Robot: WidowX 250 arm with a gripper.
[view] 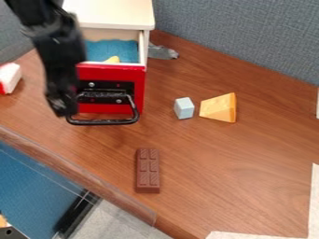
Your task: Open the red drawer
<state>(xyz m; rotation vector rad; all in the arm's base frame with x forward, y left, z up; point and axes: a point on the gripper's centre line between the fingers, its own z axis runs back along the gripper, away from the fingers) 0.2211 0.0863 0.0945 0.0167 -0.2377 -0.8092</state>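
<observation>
Bright, diffuse light fills the view, seemingly from above, its source out of frame. The white cabinet top (112,13) is the brightest large surface, while the recess beneath it is shaded. Shadows on the wooden table (249,154) are faint and soft-edged, and the wood carries a mild sheen without harsh glare. The yellow wedge (216,108) shows a lighter front and a deeper orange side. Small glints mark the curved black handle (103,122). The black arm (59,51) looks smeared, its detail sunk in darkness
</observation>
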